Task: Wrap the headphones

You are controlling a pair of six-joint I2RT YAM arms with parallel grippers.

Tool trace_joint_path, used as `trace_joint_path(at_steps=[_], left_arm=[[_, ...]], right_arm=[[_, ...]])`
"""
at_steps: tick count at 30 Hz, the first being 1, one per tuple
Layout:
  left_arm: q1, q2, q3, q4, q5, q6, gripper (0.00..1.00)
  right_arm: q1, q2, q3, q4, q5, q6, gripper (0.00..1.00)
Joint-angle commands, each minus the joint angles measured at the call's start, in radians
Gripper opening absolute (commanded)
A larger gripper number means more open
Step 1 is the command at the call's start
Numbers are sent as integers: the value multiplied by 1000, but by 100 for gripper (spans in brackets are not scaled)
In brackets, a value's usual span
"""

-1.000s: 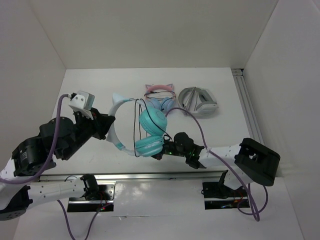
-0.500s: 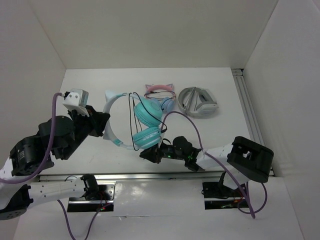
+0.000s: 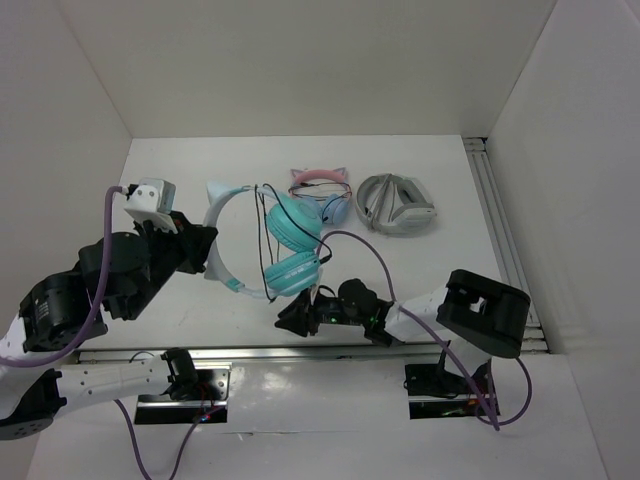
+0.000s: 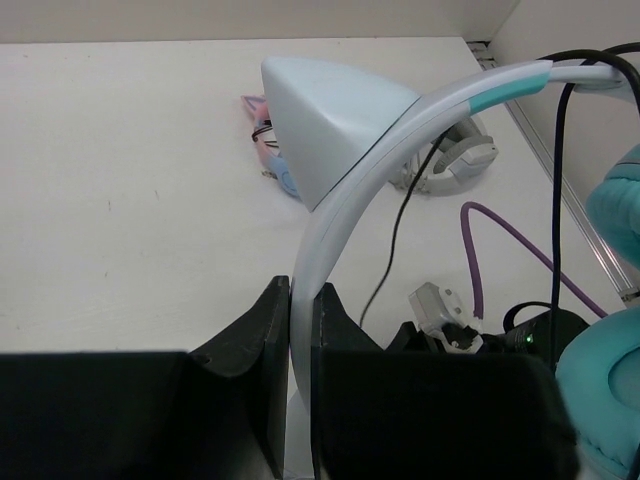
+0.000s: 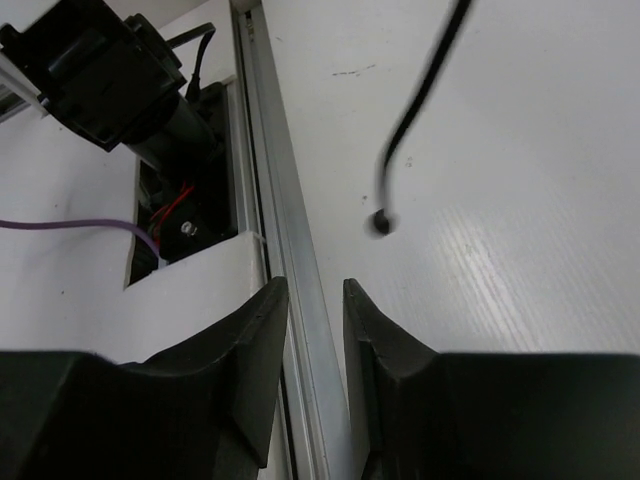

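Note:
The headphones have teal ear cups (image 3: pixel 290 248), a pale headband (image 3: pixel 215 245) and a thin black cable (image 3: pixel 266 235) that runs in loops across the cups. My left gripper (image 3: pixel 207 252) is shut on the headband (image 4: pixel 340 190) and holds the headphones above the table. In the left wrist view my left gripper (image 4: pixel 300 292) pinches the band, with the cable (image 4: pixel 557 200) and teal cups (image 4: pixel 612 395) to the right. My right gripper (image 3: pixel 287 318) is low by the table's near edge, below the cups. In the right wrist view my right gripper (image 5: pixel 315 292) is narrowly open and empty. The cable's free end (image 5: pixel 380 222) hangs blurred ahead of it.
A pink cat-ear pair (image 3: pixel 322 186) and a grey-white pair (image 3: pixel 398 206) lie at the back of the table. A metal rail (image 3: pixel 300 351) runs along the near edge, directly under my right gripper (image 5: pixel 285 200). Another rail (image 3: pixel 496 220) lines the right side.
My right gripper moved left and toward the near edge, away from the lower cup. My left gripper shifted the headphones slightly left. The cable end swings free.

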Motion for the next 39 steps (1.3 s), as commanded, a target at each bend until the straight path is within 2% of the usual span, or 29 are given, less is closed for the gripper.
trace_joint_path(at_steps=[1, 6, 9, 12, 14, 15, 16, 19, 21, 26, 27, 28, 29, 30, 31, 32, 36, 39], left_arm=[[-4, -18, 40, 109, -22, -49, 0], [-4, -18, 40, 109, -22, -49, 0], [-4, -18, 40, 100, -22, -59, 0], [-4, -27, 40, 100, -22, -59, 0], [-4, -27, 40, 100, -22, -59, 0], [-4, -27, 40, 100, -22, -59, 0], [-4, -27, 40, 100, -22, -59, 0], [-4, -27, 31, 100, -3, -68, 0], [-4, -27, 31, 100, -3, -68, 0], [-4, -27, 13, 109, 34, -77, 0], [-4, -27, 13, 109, 44, -77, 0], [-4, -27, 13, 109, 53, -77, 0], [-4, -27, 13, 109, 53, -77, 0], [-4, -36, 13, 109, 53, -77, 0], [-4, -36, 13, 109, 53, -77, 0], [-4, -47, 13, 109, 44, -77, 0], [-4, -56, 34, 87, 35, -68, 0], [-4, -56, 47, 53, -14, -68, 0]], right_arm=[[19, 26, 26, 74, -16, 0, 37], [28, 39, 26, 93, 13, 0, 37], [28, 16, 35, 48, 120, 0, 38], [37, -12, 35, 25, 223, -9, 50], [46, -44, 24, 2, 320, -21, 53], [46, -55, 24, -8, 347, -21, 81], [58, -64, 24, -20, 383, -42, 88], [71, -96, 35, -45, 510, -63, 91], [71, -96, 44, -45, 510, -78, 95], [80, -4, 112, -54, 544, -98, 96], [80, 16, 145, -64, 544, -98, 93], [80, 37, 168, -74, 544, -109, 83], [80, 80, 190, -90, 523, -109, 68], [80, 102, 225, -100, 503, -109, 37], [80, 118, 236, -100, 503, -109, 9], [80, 132, 236, -100, 503, -87, 0], [89, 154, 202, 12, 493, -57, 0], [98, 116, 181, 12, 484, -47, 0]])
